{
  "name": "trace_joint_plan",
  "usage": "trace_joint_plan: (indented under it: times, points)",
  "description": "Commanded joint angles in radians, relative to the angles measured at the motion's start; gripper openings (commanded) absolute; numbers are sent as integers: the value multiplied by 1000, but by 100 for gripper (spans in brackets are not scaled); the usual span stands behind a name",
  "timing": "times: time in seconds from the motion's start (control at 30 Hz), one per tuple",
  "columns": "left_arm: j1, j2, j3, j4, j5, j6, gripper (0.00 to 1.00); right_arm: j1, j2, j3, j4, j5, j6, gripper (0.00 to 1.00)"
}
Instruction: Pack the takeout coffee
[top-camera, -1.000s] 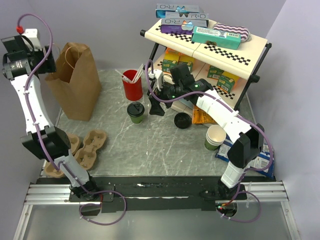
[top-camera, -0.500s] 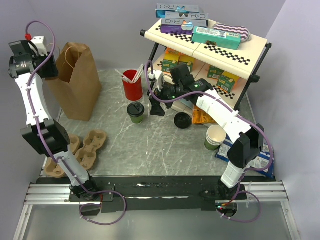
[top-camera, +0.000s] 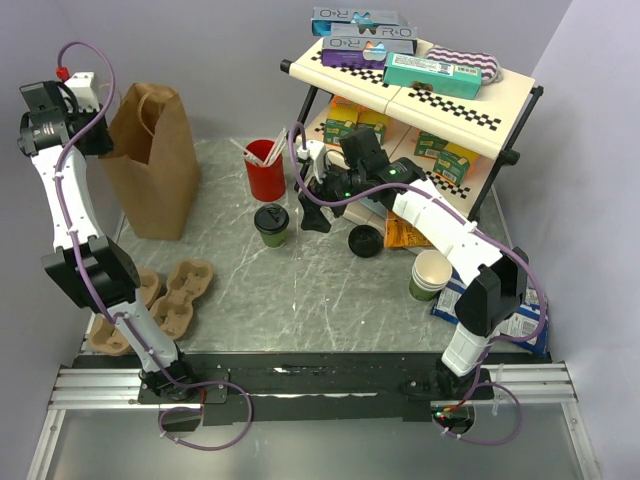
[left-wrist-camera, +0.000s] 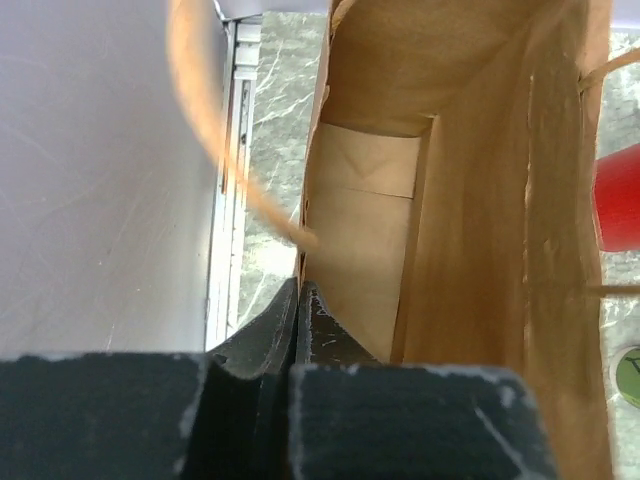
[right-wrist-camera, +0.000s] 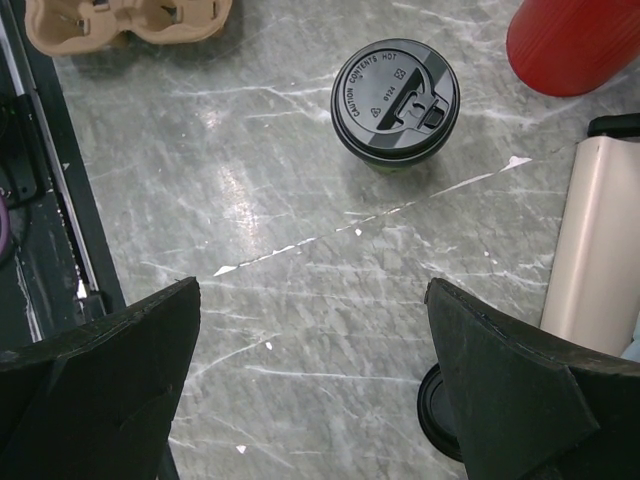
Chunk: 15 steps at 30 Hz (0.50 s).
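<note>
The takeout coffee (top-camera: 271, 224) is seen standing upright on the grey table (top-camera: 330, 300) with its black lid on. It is placed just in front of the red cup (top-camera: 265, 170), close to it but not touching, and it is not held by anything. In the right wrist view the lid is looked at from above, ahead of the fingers and a little to the right.

The right gripper (top-camera: 308, 207) is held over the table just to the right of the coffee. Its fingers are spread wide, and bare table and part of a loose black lid are seen between them.

The left gripper (left-wrist-camera: 298, 320) is raised at the far left, at the top of the brown paper bag (top-camera: 150, 170). The bag stands upright and open, well apart from the coffee, to its left. In the left wrist view the two fingers are pressed together, and the edge of one bag wall runs down into the line where they meet, so the paper is pinched there. A blurred handle loop is seen crossing this view.

Cardboard cup carriers (top-camera: 180, 295) are laid on the table in front of the bag, near the left arm's base.
</note>
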Motion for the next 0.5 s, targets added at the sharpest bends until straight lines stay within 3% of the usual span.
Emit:
trace_joint_plan:
  times: [0.0, 0.3, 0.47]
  points:
    - [3, -107, 0, 80, 59, 13, 1, -6, -32, 2, 8, 1, -8, 100]
    - [3, -345, -46, 196, 188, -36, 1, -7, -52, 12, 14, 22, -19, 100]
    - [3, -428, -40, 144, 332, -33, 1, -14, -79, 8, 16, 27, -7, 100]
